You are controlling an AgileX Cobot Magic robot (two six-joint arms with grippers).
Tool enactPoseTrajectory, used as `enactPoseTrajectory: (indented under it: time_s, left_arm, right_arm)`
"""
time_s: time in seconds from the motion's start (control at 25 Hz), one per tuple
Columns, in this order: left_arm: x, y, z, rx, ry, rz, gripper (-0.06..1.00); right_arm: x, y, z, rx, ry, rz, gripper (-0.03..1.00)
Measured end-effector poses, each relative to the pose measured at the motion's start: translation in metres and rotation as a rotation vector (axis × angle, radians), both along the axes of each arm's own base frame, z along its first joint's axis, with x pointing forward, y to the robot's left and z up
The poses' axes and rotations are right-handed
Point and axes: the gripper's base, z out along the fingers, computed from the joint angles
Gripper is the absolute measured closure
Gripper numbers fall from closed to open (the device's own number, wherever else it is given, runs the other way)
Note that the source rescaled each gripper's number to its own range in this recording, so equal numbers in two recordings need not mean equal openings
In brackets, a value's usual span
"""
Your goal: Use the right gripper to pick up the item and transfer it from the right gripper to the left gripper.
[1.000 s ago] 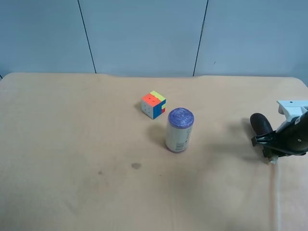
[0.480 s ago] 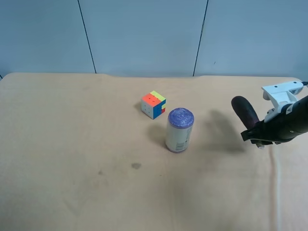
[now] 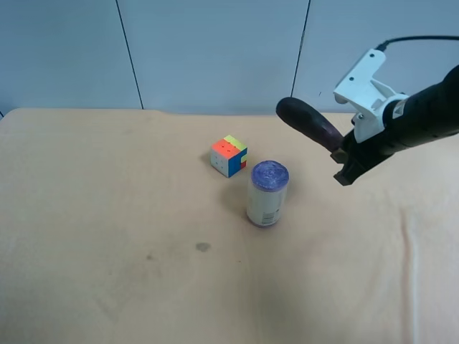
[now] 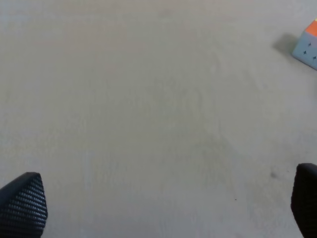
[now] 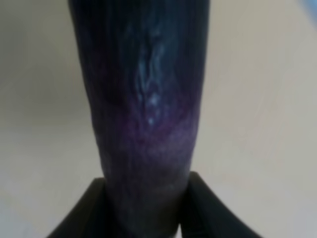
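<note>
My right gripper [image 3: 343, 161], on the black arm with the white bracket, is shut on the dark purple eggplant [image 3: 308, 122] and holds it in the air above the table, up and to the right of the can. The eggplant's rounded end points up and left. In the right wrist view the eggplant [image 5: 146, 94] fills the frame between the two black fingers [image 5: 81, 210]. Its stem end is hidden. My left gripper [image 4: 163, 208] is open over bare tabletop; its arm is out of the exterior high view.
A purple-lidded can [image 3: 267, 193] stands upright mid-table. A multicoloured puzzle cube [image 3: 229, 155] sits just behind and left of it, and shows at the edge of the left wrist view [image 4: 308, 42]. The tan table [image 3: 107, 215] has a small dark stain [image 3: 203, 247].
My right gripper has lifted the eggplant from the table at the right edge and carried it up and leftward, toward the can. The can and cube have not moved.
</note>
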Motion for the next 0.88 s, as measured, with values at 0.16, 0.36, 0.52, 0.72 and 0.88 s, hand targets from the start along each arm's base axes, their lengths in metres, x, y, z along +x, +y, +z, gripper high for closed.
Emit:
enactPoseTrajectory:
  time_s: [0.16, 0.36, 0.52, 0.72, 0.88]
  left_arm:
    - [0.0, 0.0, 0.0, 0.0, 0.0, 0.0, -0.06]
    - [0.0, 0.0, 0.0, 0.0, 0.0, 0.0, -0.06]
    - [0.0, 0.0, 0.0, 0.0, 0.0, 0.0, -0.06]
    - [0.0, 0.0, 0.0, 0.0, 0.0, 0.0, -0.06]
    - [0.0, 0.0, 0.0, 0.0, 0.0, 0.0, -0.06]
  right_arm:
    - [0.011, 0.019, 0.025, -0.049, -0.109, 0.133, 0.97]
    - [0.016, 0.041, 0.047, -0.03, -0.228, 0.204, 0.97]
    - [0.014, 0.053, 0.046, -0.038, -0.247, 0.256, 0.97]
    - [0.018, 0.056, 0.022, -0.071, -0.137, 0.27, 0.97]
    - [0.022, 0.058, 0.002, -0.1, -0.058, 0.281, 0.97]
